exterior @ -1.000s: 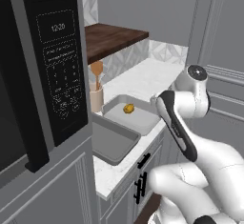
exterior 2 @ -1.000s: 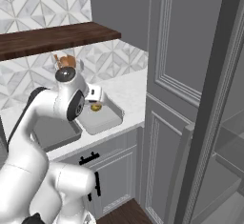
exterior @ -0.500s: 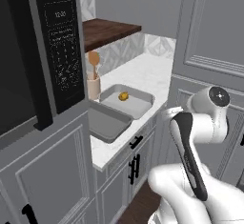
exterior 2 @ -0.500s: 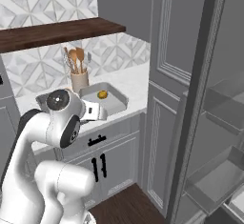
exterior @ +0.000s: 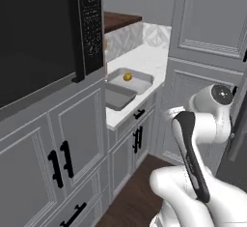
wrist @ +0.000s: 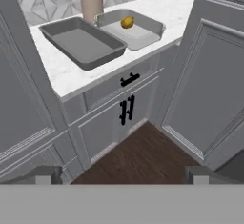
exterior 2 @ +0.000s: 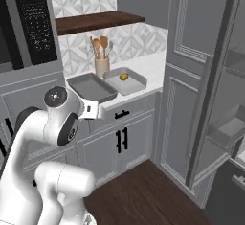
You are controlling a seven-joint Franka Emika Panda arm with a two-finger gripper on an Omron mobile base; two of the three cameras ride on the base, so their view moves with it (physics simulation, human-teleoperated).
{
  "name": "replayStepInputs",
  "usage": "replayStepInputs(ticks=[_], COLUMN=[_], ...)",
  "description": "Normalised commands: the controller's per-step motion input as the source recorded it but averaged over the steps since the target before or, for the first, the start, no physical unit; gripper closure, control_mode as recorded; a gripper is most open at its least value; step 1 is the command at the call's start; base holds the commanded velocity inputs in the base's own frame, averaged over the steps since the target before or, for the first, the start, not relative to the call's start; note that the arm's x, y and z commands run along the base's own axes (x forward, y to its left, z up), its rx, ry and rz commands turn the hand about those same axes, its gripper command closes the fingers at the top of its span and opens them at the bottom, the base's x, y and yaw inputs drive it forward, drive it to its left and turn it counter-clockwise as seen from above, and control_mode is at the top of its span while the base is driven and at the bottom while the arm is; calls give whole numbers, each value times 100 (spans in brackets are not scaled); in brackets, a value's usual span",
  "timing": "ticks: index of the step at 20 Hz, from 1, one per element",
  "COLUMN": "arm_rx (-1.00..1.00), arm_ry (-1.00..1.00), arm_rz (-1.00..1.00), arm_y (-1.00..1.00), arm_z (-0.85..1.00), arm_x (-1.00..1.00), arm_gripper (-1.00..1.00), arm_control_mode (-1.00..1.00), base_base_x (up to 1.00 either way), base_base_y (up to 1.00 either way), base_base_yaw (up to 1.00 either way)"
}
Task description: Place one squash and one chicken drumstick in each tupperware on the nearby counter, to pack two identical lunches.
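The biggest risk is the tall grey cabinet (exterior 2: 191, 75) to the right of the counter (wrist: 62, 73). It stands out past the counter's front, so an arm that swings in from that side could strike its panel. It also closes the counter at the right end, and the room to move is therefore mostly from the front and from above.

The microwave (exterior: 43, 37) sits to the left of the worktop. A high reach to the near tupperware (wrist: 83, 42) could touch its side.

The counter front edge is a second danger: both trays sit near it, and a push from a finger could slide one over the edge.

The far tupperware (wrist: 152, 27) holds one small yellow-tan piece, probably a squash (wrist: 127, 23); the near one looks empty. No drumstick is to be seen, so three or more foods are still to bring, it seems.

The utensil crock (wrist: 91, 5) stands just behind the trays, touching or almost touching them, and a low approach from the back could tip it.

The gripper (wrist: 122, 175) is well away from the counter, over the dark floor, jaws spread wide and holding nothing.
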Motion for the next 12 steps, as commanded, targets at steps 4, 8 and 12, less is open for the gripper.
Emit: replayStepInputs(ticks=[4,8,12], arm_rx=[0,0,0], arm_ry=[0,0,0], arm_rz=[0,0,0], arm_y=[0,0,0], arm_z=[0,0,0], arm_x=[0,0,0], arm_gripper=[-100,-100,-100], arm_control_mode=[100,100,100], base_base_x=[-100,-69,-25], base_base_y=[-21,-24,-25], base_base_yaw=[-41,-50,-58])
